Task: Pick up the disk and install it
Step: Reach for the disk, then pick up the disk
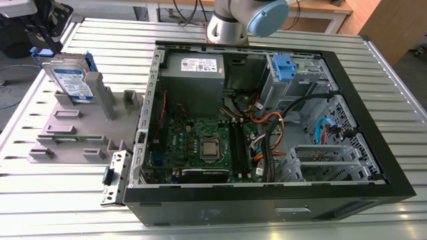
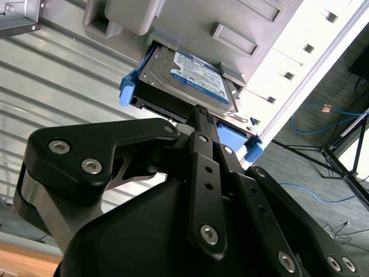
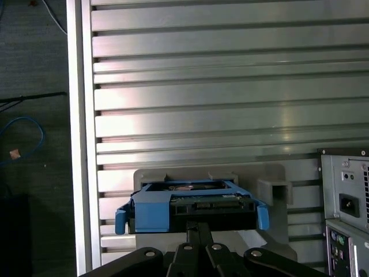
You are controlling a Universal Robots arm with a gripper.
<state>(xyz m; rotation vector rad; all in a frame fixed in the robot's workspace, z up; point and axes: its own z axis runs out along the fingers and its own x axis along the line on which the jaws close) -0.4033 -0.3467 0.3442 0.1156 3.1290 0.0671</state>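
Slatted metal table carries a grey holder beside an open computer case. We see the disk standing on edge in that holder, straight ahead of the gripper and apart from it. Its blue-framed edge faces the gripper, long axis crosswise to the fingers. We judge the fingers pressed together, holding nothing.
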